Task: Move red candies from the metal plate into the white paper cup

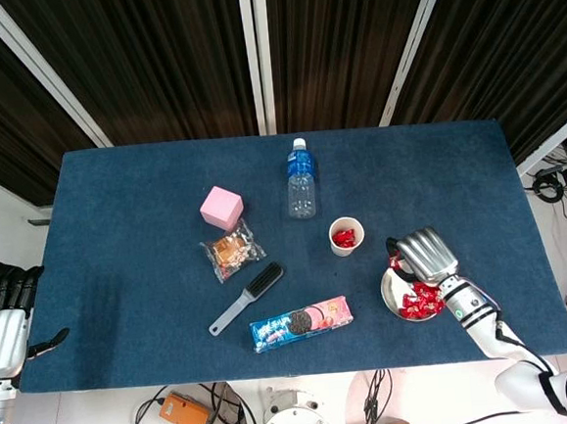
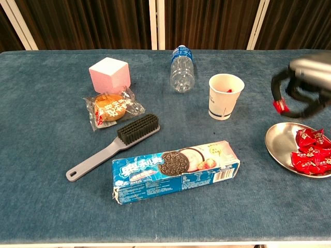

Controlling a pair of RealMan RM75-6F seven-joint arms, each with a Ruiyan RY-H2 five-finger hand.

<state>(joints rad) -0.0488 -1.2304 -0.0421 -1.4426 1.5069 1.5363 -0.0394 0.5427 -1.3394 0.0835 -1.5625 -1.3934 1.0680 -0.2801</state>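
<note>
The metal plate (image 1: pixel 394 296) (image 2: pixel 278 142) lies at the table's front right and holds several red candies (image 1: pixel 423 301) (image 2: pixel 311 153). My right hand (image 1: pixel 426 255) (image 2: pixel 305 82) hovers above the plate's far edge, lifted off it. It pinches one red candy (image 2: pixel 280 107) between thumb and finger. The white paper cup (image 1: pixel 345 237) (image 2: pixel 225 97) stands upright to the left of that hand, with red candies (image 1: pixel 343 237) inside. My left hand (image 1: pixel 3 324) hangs off the table's left front corner, fingers apart, holding nothing.
A water bottle (image 2: pixel 182 70) lies behind the cup. A pink cube (image 2: pixel 109 74), a wrapped snack (image 2: pixel 111 108), a grey brush (image 2: pixel 116 144) and a cookie pack (image 2: pixel 176 169) occupy the middle and left of the blue table.
</note>
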